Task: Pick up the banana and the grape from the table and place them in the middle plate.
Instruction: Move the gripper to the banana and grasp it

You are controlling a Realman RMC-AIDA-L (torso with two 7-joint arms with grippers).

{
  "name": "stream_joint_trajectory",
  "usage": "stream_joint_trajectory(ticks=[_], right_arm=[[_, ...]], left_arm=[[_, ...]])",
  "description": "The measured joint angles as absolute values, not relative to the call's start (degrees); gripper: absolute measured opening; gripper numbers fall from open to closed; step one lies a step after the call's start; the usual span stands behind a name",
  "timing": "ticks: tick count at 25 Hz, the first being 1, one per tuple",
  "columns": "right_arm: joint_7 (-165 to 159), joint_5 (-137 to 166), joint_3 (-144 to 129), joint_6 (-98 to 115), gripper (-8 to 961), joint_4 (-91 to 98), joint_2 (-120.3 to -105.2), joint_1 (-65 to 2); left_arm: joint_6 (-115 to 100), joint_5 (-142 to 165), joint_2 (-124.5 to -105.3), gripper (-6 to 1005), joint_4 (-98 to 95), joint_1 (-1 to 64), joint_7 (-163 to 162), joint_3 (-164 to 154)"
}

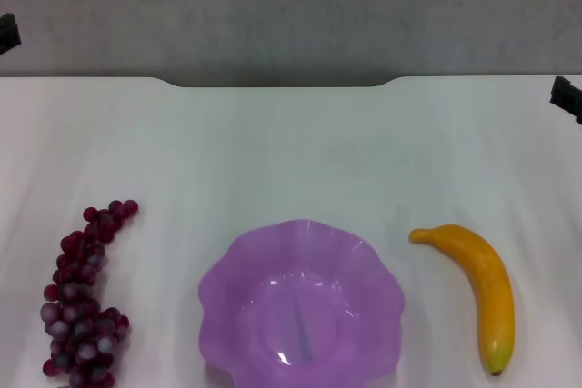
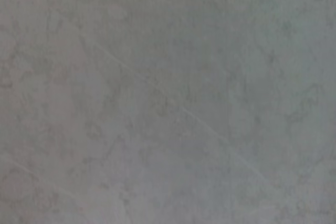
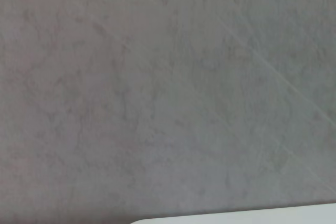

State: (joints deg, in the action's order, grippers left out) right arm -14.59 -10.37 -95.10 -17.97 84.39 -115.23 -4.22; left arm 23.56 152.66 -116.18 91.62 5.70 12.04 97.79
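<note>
**Inspector A:** Head view first. The middle plate (image 1: 301, 304) sits at the near centre of the table (image 1: 291, 152), nothing in it. The grape (image 1: 84, 297) lies on the table to the plate's left, apart from its rim. The banana (image 1: 477, 288) lies to the plate's right, also clear of the rim, dark tip toward the near edge.

**Inspector B:** And the tools?

**Inspector A:** The left gripper (image 1: 7, 34) shows only as a dark sliver at the far left edge, beyond the table's far edge and well apart from the grape. The right gripper (image 1: 566, 97) is a similar sliver at the far right edge, well apart from the banana. Whether either is spread or pressed together, I cannot tell.

**Inspector B:** Left wrist view?

**Inspector A:** Mottled grey floor (image 2: 168, 98) only. No fruit, no plate, no fingers.

**Inspector B:** Right wrist view?

**Inspector A:** The same grey floor, with a strip of white table at one border. No task item in it.
</note>
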Motion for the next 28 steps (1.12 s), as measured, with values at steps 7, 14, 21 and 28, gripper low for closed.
stream_joint_trajectory(ticks=[7,14,21,28], right_arm=[[-14.6,-10.4,-95.2,-19.2,859,84.8,-115.22,-4.2],[-15.0,-10.4,-95.2,-23.0,858,85.8,-115.22,-4.5],[-16.0,-10.5,-94.9,-32.2,856,88.9,-115.21,-5.1],[-16.3,-10.4,-94.8,-39.9,854,87.4,-114.98,-9.0]], left_arm=[[23.6,152.7,-116.18,877,91.9,5.5,12.0,97.3],[24.0,152.7,-116.21,877,92.1,5.4,12.1,97.3],[24.0,152.7,-116.27,876,92.2,5.4,12.1,97.2],[24.0,152.7,-116.28,876,92.2,5.6,12.0,97.2]])
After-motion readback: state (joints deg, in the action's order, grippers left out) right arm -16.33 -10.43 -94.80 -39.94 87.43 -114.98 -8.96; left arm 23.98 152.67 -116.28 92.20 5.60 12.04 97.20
